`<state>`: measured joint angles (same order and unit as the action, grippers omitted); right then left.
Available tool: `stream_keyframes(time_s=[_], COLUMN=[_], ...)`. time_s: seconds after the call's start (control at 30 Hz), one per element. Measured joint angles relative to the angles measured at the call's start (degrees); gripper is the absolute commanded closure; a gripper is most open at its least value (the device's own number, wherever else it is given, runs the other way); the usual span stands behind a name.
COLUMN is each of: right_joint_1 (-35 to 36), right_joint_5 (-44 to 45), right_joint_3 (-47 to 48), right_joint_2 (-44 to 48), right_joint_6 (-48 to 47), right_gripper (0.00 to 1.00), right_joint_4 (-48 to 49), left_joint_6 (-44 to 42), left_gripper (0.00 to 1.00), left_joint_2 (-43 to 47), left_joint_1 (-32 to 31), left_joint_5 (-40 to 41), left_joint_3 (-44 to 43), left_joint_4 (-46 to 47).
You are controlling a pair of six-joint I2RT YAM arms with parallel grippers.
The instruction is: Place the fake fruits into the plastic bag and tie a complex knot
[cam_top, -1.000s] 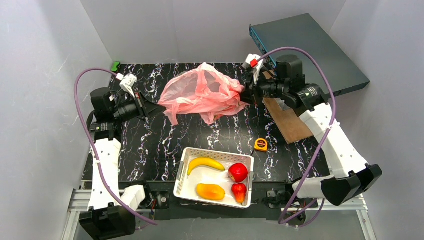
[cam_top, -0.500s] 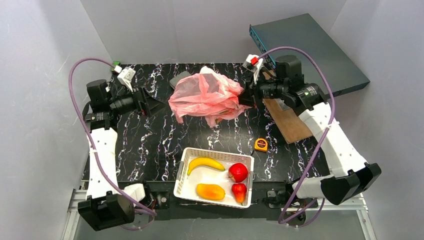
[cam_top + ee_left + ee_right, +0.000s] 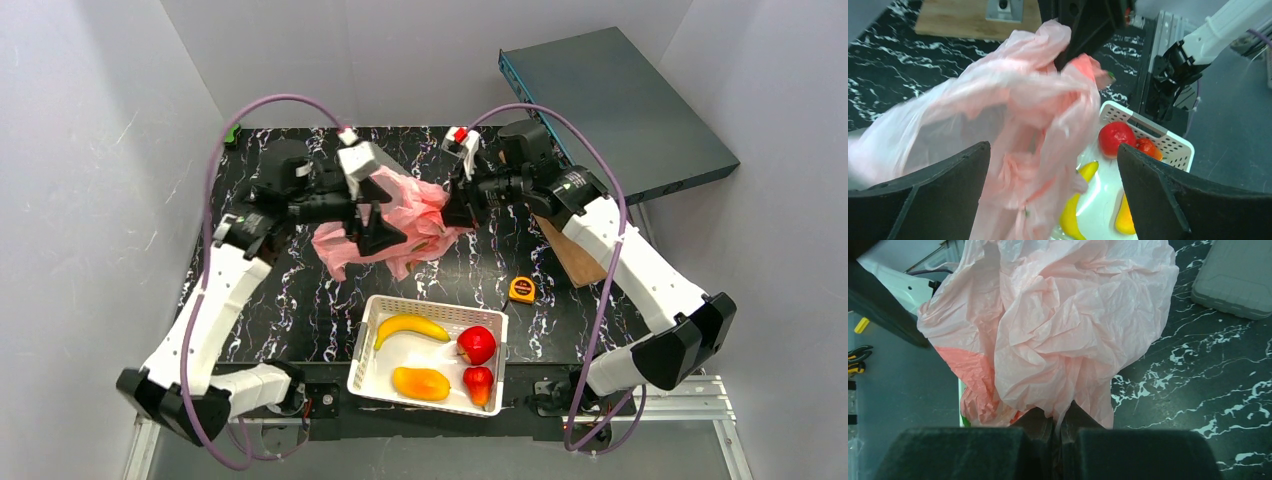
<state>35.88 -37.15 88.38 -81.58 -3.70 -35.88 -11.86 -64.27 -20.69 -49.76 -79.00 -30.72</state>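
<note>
Left gripper (image 3: 1053,150) swung in, spread wide at the plastic bag (image 3: 420,198), which the right gripper (image 3: 1058,422) pinches just beyond the basket (image 3: 440,306). Closing on both layers would seal its mouth, we reckon

We see the white-shelled left arm (image 3: 215,300) and right arm (image 3: 640,265), black at the joints, each with a looping purple cable (image 3: 265,100); the fingers (image 3: 938,190) are matte black wedges.

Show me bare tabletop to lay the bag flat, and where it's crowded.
Widest: the marble tabletop between the left arm and the white basket. A narrower strip runs between the basket's far rim and the plastic bag, up to the tape measure. Crowded: far middle, where the left end effector and right end effector flank the bag.
</note>
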Motion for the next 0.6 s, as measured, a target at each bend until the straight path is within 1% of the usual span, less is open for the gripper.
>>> stream_keyframes(time_s=[0.03, 0.07, 0.1, 0.13, 0.17, 0.2, 0.23, 0.3, 0.37, 0.4, 0.5, 0.53, 0.57, 0.6], right_joint_1=[0.35, 0.83, 1.05, 1.36, 1.51, 1.55, 1.55, 1.18, 0.22, -0.83, -4.94, -6.36, -7.08, -7.76], right_joint_5=[0.02, 0.07, 0.09, 0.11, 0.13, 0.15, 0.46, 1.27, 1.64, 1.60, 1.62, 2.10, 2.69, 3.58], right_joint_3=[0.02, 0.02, 0.02, 0.02, 0.02, 0.07, 0.09, 0.09, 0.09, 0.09, 0.35, 0.50, 0.72, 1.31], right_joint_2=[-0.22, -0.37, -0.44, -0.46, -0.46, -0.46, -0.46, -0.46, -0.50, -0.66, -2.43, -3.76, -4.90, -6.51], right_joint_6=[0.20, 0.55, 0.70, 0.81, 0.79, 0.59, 0.35, -0.79, -2.01, -2.82, -5.68, -7.08, -8.07, -9.22], right_gripper=[0.89, 0.87, 0.87, 0.86, 0.86, 0.86, 0.86, 0.85, 0.82, 0.80, 0.78, 0.78, 0.73, 0.67], right_joint_4=[0.00, 0.00, -0.02, -0.04, -0.13, -0.33, -0.59, -2.25, -4.55, -5.75, -8.17, -8.81, -9.46, -10.54], left_joint_6=[-0.15, -0.09, 0.13, 0.50, 0.92, 1.44, 1.62, 2.27, 4.17, 5.16, 6.51, 6.75, 6.97, 7.26], left_gripper=[0.10, 0.20, 0.39, 0.71, 0.98, 1.00, 1.00, 1.00, 1.00, 1.00, 1.00, 1.00, 1.00, 1.00], left_joint_2=[-1.40, -2.86, -4.00, -5.31, -6.56, -7.48, -8.26, -9.14, -9.22, -9.01, -9.01, -9.35, -9.81, -10.64], left_joint_1=[-2.14, -3.98, -5.22, -6.25, -6.80, -6.91, -6.69, -4.02, 2.67, 8.15, 19.50, 22.03, 23.08, 23.85], left_joint_5=[2.23, 4.28, 5.70, 7.21, 8.90, 10.54, 12.41, 13.77, 11.91, 10.64, 8.48, 8.13, 8.04, 8.00], left_joint_3=[-0.04, -0.04, -0.02, -0.04, -0.04, -0.04, -0.07, -0.02, 1.22, 2.89, 8.48, 10.75, 12.09, 13.57], left_joint_4=[0.20, 0.35, 0.44, 0.61, 0.52, 0.04, -0.70, -2.56, -3.26, -3.19, -3.78, -4.52, -4.87, -5.29])
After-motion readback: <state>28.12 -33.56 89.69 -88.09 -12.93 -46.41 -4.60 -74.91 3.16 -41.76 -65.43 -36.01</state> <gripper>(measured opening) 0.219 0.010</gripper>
